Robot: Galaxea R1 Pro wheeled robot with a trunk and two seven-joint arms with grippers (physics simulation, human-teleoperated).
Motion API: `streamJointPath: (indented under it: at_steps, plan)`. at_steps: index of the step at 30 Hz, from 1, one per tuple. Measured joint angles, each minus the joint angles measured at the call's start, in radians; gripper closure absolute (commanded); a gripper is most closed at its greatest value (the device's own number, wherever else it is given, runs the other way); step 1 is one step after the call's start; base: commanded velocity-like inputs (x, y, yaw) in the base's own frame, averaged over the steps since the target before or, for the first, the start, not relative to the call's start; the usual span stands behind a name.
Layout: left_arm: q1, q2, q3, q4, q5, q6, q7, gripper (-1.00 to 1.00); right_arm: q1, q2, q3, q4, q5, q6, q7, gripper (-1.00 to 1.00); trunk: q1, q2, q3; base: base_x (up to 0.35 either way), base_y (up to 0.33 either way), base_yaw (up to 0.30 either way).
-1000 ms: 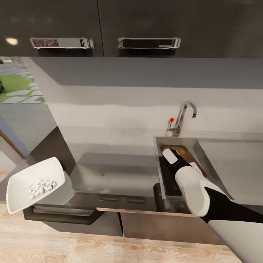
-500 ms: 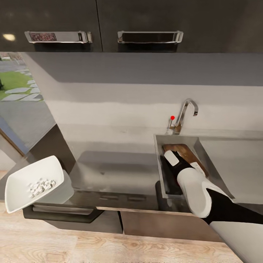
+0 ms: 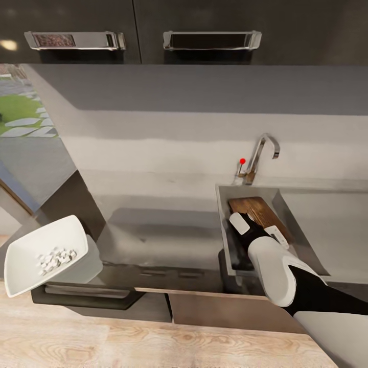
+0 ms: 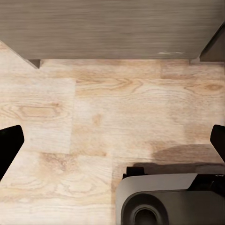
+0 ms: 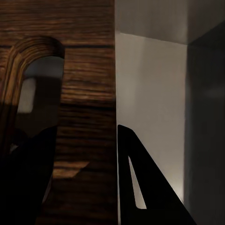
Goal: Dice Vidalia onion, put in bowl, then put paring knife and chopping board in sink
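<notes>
The grey sink (image 3: 224, 220) is at the right of the countertop (image 3: 153, 230). The dark brown chopping board (image 3: 258, 209) leans inside the basin. My right arm (image 3: 271, 260) reaches down into the sink and covers its gripper there. In the right wrist view, the right gripper (image 5: 86, 136) is shut on the chopping board (image 5: 89, 70), one finger in the handle slot and the other finger (image 5: 140, 187) outside the end edge. The white bowl (image 3: 30, 250) holds the diced onion (image 3: 51, 258) at the far left. The left gripper (image 4: 112, 140) is open over the wooden floor. The paring knife is out of view.
A chrome tap (image 3: 263, 153) with a red knob (image 3: 242, 161) stands behind the sink. Dark wall cabinets with metal handles (image 3: 209, 40) hang overhead. A drainboard (image 3: 332, 225) lies right of the basin. The robot's base (image 4: 164, 201) sits on the floor below the left gripper.
The head camera has tilted, so the cabinets and tap sit higher in the picture. My right wrist has drawn back slightly toward me in the sink, and more of the board shows.
</notes>
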State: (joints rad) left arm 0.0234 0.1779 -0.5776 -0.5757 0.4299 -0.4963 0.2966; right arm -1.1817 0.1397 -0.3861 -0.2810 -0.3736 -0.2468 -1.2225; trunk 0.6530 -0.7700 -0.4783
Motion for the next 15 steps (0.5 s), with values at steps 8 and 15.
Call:
streamJointPath:
  at_steps: [8, 15]
  plan:
    - [0.0, 0.0, 0.0, 0.0, 0.0, 0.0, 0.0, -1.0, 0.0, 0.0, 0.0, 0.0, 0.001, 0.0, 0.0, 1.0, 0.0, 0.0, -0.009, 0.0, 0.0, 0.0]
    - [0.0, 0.0, 0.0, 0.0, 0.0, 0.0, 0.0, -1.0, 0.0, 0.0, 0.0, 0.0, 0.0, 0.0, 0.001, 1.0, 0.0, 0.0, -0.019, 0.0, 0.0, 0.0]
